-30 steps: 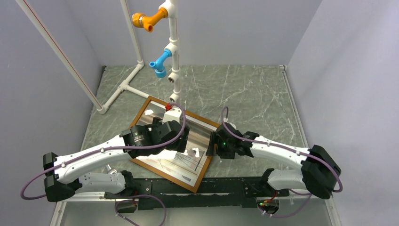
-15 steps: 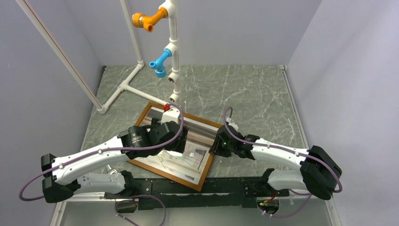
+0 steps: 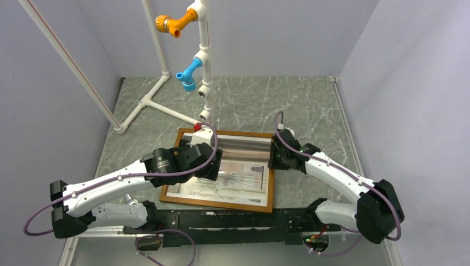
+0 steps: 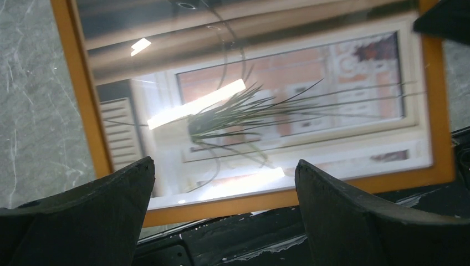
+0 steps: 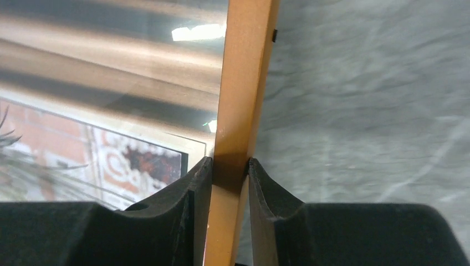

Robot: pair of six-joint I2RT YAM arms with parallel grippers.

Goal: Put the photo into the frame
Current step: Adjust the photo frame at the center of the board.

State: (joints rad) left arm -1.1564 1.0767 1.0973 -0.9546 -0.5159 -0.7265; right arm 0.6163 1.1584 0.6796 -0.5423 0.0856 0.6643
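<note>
Marble table (image 3: 310,105) — one frame (image 3: 216,202), one photo (image 3: 244,180) inside

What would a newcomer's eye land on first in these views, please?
The frame lying flat mid-table, the photo of a spiky plant showing inside it. The right end effector pinches its right rail, while the open left end effector hovers above it. Behind stands a white pipe rig with orange and blue fittings.

Green marbled table (image 3: 310,105), white pipe stand (image 3: 203,41) (orange fitting (image 3: 169,23), blue fitting (image 3: 188,75))
</note>
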